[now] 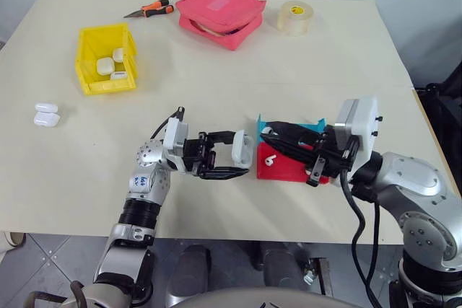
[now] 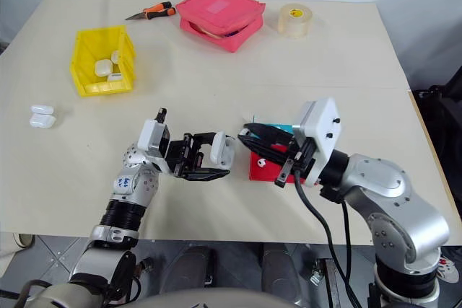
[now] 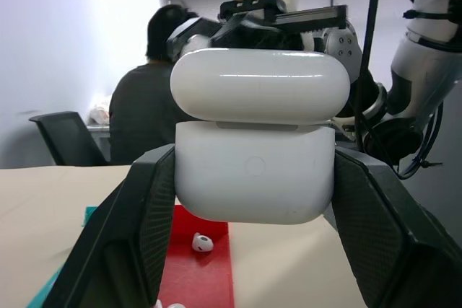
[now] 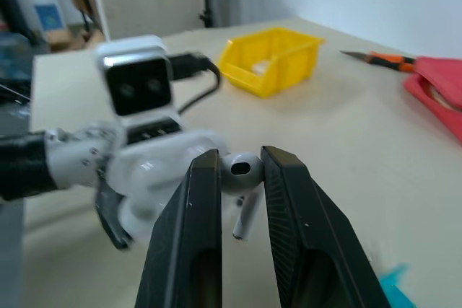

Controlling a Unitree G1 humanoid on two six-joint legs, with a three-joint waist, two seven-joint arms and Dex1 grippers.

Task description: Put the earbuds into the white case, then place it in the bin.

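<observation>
Yellow bin (image 1: 86, 59) holding cases (image 1: 105, 66), red tray (image 1: 281, 171) holding earbud (image 1: 269, 157)

A: At ten o'clock on the cream tabletop (image 1: 238, 70), the tall-walled plastic bin (image 1: 88, 65) is glowing bright yellow, plain, with no pattern.

B: The rounded glossy plastic case (image 3: 254, 137) is gleaming pure white between dull black fingers (image 3: 137, 229).

A: The shallow plastic tray (image 1: 289, 171) is showing red, the one behind it (image 1: 289, 124) teal.

B: At twelve, the soft zipped pouch (image 1: 220, 14) is looking pinkish red, the tape roll (image 1: 294, 17) pale beige, the pliers' handles (image 1: 155, 9) orange and black.
</observation>
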